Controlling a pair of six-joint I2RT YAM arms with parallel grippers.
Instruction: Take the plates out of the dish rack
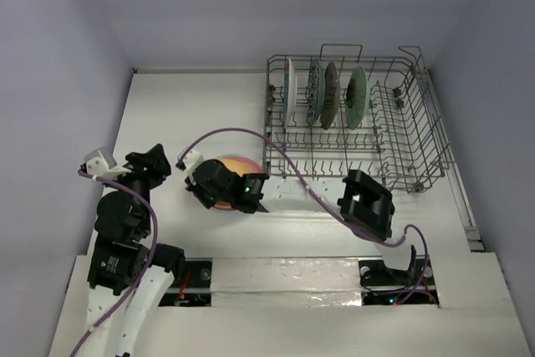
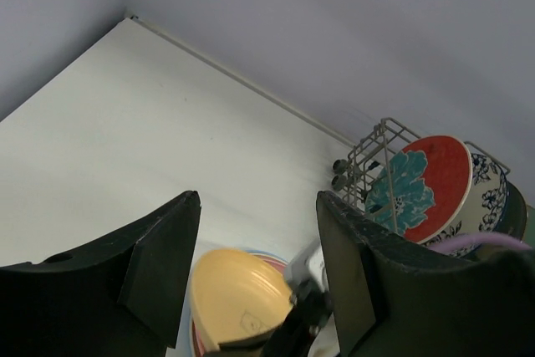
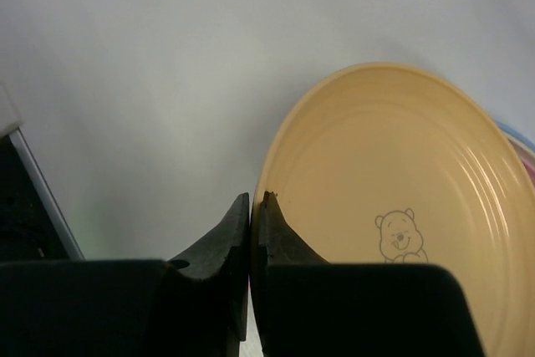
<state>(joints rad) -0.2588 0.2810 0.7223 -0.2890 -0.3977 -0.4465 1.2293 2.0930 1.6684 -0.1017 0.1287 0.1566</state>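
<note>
I'm keeping the right fingers clenched on the rim of the orange-yellow plate. I'm pinching only its lip, so the plate can settle flat on the pile without the fingers getting trapped underneath. The plate is sitting over the stacked plates, whose pink and pale blue edges are peeking out on the far side. That pile is lying on the tabletop, just left of the dish rack. I'm judging this as the set-down step, though I cannot tell whether the plate is fully resting yet.

The left fingers are spread wide and carrying nothing. I'm parking them beside the pile, out of the right arm's way. Four upright plates are waiting in the rack's back-left slots, so I'm reckoning the job is roughly half done.
</note>
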